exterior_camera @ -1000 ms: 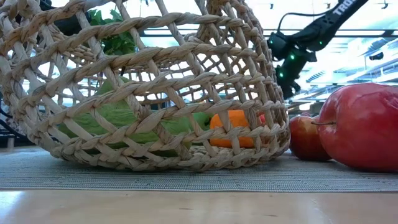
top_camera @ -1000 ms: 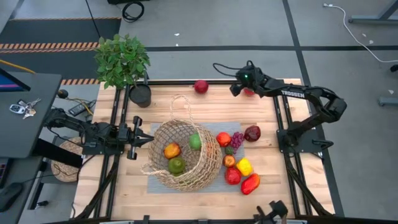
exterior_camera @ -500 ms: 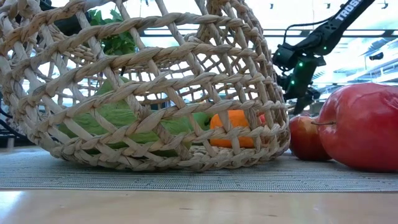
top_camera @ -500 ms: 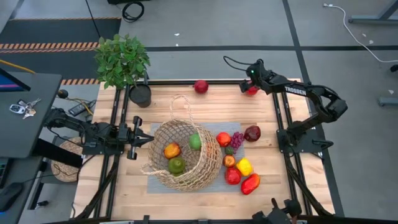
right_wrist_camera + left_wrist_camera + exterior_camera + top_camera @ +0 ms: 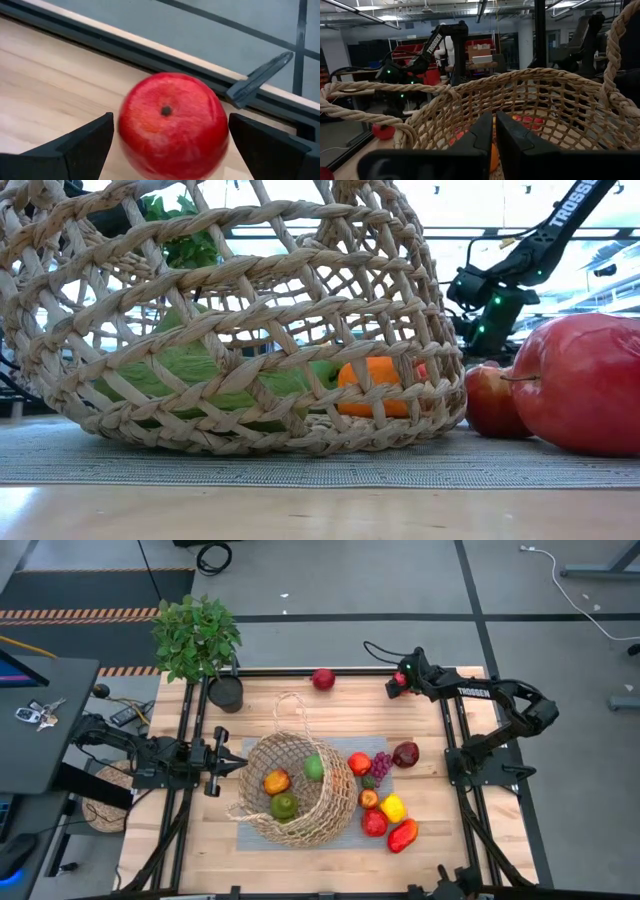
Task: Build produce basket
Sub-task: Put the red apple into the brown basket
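**Right arm drops onto far-edge apple**

The wicker basket (image 5: 293,788) lies tipped on the grey mat (image 5: 240,836) at mid-table, an orange fruit (image 5: 277,781) and two green pieces inside. To its right, loose produce (image 5: 385,802) stays clustered, purple grapes (image 5: 381,765) included. The left gripper (image 5: 228,762), fingers pressed together, waits at the basket's left rim, unmoved. At the far right edge, the right gripper (image 5: 170,145), fingers spread wide, has shifted right and lowered over the past second and now straddles a red apple (image 5: 172,122). Another red fruit (image 5: 322,679) sits unmoved at the far edge.
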### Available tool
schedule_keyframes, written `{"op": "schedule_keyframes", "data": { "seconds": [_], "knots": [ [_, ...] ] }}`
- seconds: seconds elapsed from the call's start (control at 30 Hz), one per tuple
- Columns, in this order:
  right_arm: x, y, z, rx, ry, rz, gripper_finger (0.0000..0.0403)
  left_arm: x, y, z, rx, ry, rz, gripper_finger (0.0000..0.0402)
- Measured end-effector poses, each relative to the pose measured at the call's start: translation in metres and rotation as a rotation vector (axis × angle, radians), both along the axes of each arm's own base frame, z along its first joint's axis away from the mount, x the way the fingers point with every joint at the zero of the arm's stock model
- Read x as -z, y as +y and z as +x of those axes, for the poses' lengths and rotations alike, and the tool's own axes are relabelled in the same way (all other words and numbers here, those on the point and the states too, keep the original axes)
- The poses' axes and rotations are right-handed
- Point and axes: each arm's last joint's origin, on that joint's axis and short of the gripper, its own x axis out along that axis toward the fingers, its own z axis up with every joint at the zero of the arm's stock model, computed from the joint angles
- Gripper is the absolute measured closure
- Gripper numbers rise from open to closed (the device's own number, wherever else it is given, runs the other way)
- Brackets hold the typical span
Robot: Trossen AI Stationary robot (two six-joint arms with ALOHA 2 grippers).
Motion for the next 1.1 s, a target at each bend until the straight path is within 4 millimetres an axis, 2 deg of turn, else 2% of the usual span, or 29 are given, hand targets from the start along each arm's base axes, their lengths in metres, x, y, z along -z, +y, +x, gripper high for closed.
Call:
{"op": "schedule_keyframes", "data": {
  "seconds": [0.33,0.67,0.9,1.1],
  "knots": [
    [0.000,-0.003,-0.003,-0.049,-0.017,0.012,0.0008,0.000,0.000,0.000,0.000,0.000,0.000,0.0367],
    [0.001,-0.002,-0.003,-0.092,0.009,0.027,0.0059,0.000,0.000,0.000,0.000,0.000,0.000,0.0368],
    [0.000,-0.001,-0.001,-0.134,-0.014,0.037,0.0066,0.000,0.000,0.000,0.000,0.000,0.000,0.0369],
    [-0.015,0.006,0.011,-0.222,-0.107,-0.028,0.0067,0.000,0.000,0.000,0.000,0.000,0.000,0.0372]
  ]
}}
